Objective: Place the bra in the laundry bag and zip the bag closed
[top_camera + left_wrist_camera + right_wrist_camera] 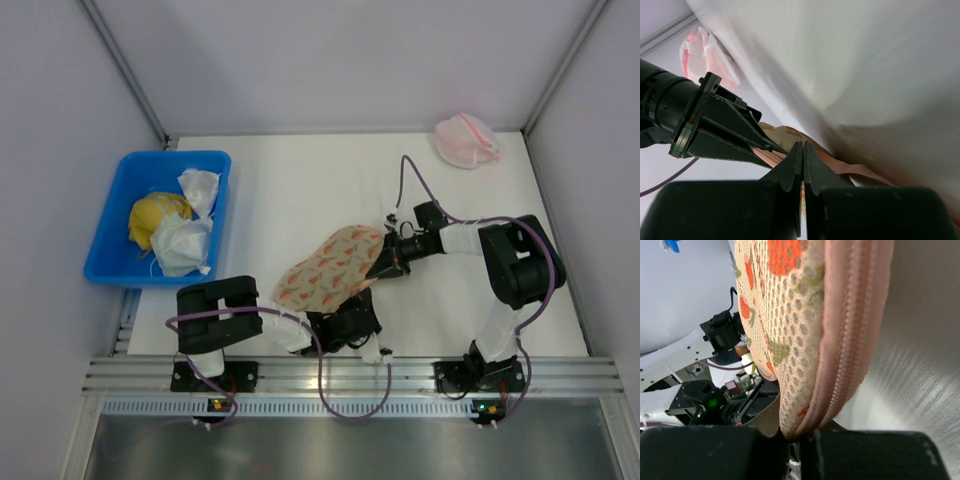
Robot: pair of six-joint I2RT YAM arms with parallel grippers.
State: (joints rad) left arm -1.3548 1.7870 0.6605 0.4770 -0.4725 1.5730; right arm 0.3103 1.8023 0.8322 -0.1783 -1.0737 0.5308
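Observation:
The laundry bag (330,268), a peach mesh pouch with red-orange marks, lies at the table's middle front, held between both grippers. My right gripper (380,264) is shut on its right end; in the right wrist view the mesh and closed pink zipper edge (840,355) sit clamped between the fingers (800,436). My left gripper (345,316) is at the bag's near edge with its jaws pressed together (803,149) at the pink zipper tape (850,167). The black bra shows in no view.
A blue bin (115,215) at the left holds a yellow cloth lump (155,218) and white bundles (185,240). A pink-and-white mesh bundle (466,140) lies at the back right, also in the left wrist view (705,55). Grey walls enclose the table.

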